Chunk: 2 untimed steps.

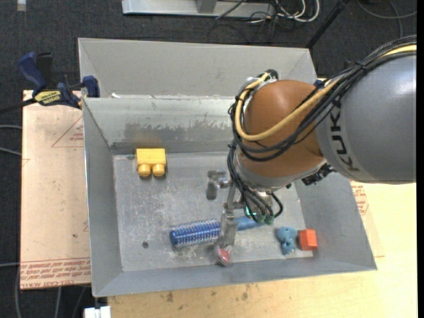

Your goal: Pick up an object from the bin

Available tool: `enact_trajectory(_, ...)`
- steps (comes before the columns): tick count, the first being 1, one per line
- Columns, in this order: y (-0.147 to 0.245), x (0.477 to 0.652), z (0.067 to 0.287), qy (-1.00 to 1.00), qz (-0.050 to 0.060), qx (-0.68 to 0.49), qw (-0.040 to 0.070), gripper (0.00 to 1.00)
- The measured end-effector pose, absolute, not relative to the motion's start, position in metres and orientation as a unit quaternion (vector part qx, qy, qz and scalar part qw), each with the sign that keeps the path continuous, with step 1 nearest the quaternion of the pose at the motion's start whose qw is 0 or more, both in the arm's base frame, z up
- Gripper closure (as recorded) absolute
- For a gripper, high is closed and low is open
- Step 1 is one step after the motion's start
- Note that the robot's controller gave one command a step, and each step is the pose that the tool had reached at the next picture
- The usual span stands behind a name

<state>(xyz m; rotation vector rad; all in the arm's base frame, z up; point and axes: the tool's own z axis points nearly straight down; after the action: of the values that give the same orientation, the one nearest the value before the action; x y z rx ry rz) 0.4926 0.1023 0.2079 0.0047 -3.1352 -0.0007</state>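
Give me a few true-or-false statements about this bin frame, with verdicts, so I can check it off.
1. The yellow block lies in the far left part of the bin floor. True.
2. The orange block touches the yellow block. False: it sits at the near right, beside a small blue thing.
3. The gripper is down next to the blue bristly brush. True.
4. The blue bristly brush stands upright. False: it lies flat near the front wall.
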Motion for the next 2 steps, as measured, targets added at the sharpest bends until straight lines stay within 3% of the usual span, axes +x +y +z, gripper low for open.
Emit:
enact_trajectory(1, 0.071, 0.549, 0.155, -0.997, 0.0, 0.074, 0.0, 0.0)
enact_trajectory(2, 0.069, 0.48, 0.085, -0.993, -0.001, 0.117, -0.004, 0.0)
